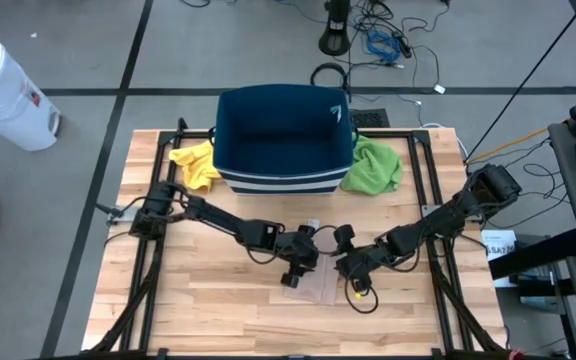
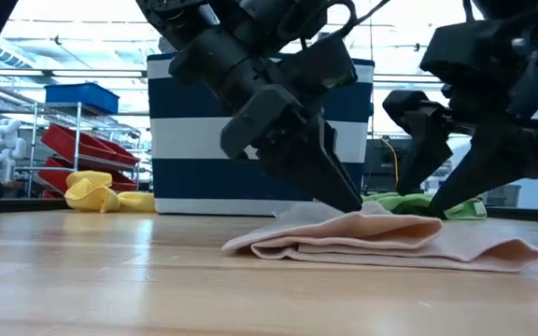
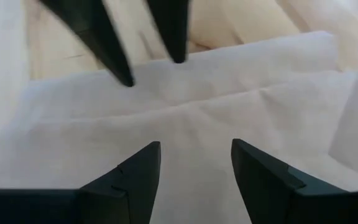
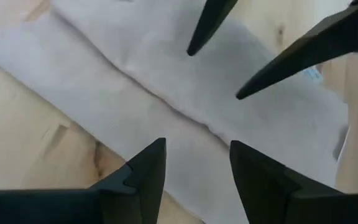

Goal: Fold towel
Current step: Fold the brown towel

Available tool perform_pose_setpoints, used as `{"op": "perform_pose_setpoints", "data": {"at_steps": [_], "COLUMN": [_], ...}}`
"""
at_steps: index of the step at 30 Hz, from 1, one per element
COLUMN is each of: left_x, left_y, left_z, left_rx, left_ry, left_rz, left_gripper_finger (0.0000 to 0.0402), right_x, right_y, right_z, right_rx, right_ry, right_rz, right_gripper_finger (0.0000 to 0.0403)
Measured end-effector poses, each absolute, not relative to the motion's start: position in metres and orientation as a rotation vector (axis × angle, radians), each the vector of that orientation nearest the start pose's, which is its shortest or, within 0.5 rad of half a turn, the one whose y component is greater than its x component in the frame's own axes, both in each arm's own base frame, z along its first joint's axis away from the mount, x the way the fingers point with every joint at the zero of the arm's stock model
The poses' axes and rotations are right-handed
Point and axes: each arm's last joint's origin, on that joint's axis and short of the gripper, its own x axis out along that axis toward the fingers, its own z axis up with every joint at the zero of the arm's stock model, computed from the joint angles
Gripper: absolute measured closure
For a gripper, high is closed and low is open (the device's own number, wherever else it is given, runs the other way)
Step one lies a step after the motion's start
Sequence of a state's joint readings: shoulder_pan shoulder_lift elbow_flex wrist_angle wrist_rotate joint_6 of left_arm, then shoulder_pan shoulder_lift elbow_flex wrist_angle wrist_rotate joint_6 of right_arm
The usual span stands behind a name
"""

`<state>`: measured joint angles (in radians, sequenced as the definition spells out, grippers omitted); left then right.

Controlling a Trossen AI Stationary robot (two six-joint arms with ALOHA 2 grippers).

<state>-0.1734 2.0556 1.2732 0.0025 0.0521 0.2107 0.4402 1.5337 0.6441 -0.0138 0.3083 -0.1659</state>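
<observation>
A beige towel [image 1: 318, 290] lies folded into a flat strip of several layers on the wooden table, near its front middle; in the low view the towel [image 2: 381, 241] rests on its underside with its fold at the left. My left gripper [image 1: 296, 278] hangs open just over the towel's left part, fingers slanting down, as the left wrist view [image 3: 194, 146] shows. My right gripper [image 1: 351, 268] stands open over the towel's right part [image 4: 197, 143]. In the low view the left fingertips [image 2: 344, 198] and the right gripper [image 2: 437, 201] are close above the towel.
A blue-and-white striped basket [image 1: 283, 140] stands at the table's far middle, with a yellow cloth [image 1: 196, 165] to its left and a green cloth [image 1: 373, 165] to its right. Black frame rails [image 1: 158, 260] run along both table sides. A small yellow piece [image 1: 356, 293] is on the right gripper's cable.
</observation>
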Motion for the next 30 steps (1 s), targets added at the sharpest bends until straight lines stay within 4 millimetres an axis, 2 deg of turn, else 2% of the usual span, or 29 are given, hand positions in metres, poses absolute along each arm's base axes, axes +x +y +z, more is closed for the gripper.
{"op": "perform_pose_setpoints", "data": {"at_steps": [11, 21, 30], "left_x": [0.42, 0.418, 0.417], "left_y": [-0.081, -0.084, -0.089], "left_z": [0.139, 0.139, 0.139], "left_rx": [0.249, 0.232, 0.236], "left_ry": [0.75, 0.774, 0.772], "left_rz": [-0.31, -0.312, -0.324], "left_gripper_finger": [0.0198, 0.0198, 0.0198], "right_x": [0.259, 0.262, 0.264], "right_y": [0.09, 0.082, 0.077], "right_z": [0.143, 0.141, 0.142], "right_rx": [-0.642, -0.667, -0.651], "right_ry": [0.79, 0.798, 0.789], "right_rz": [0.21, 0.283, 0.323], "right_gripper_finger": [0.0239, 0.0285, 0.0283]}}
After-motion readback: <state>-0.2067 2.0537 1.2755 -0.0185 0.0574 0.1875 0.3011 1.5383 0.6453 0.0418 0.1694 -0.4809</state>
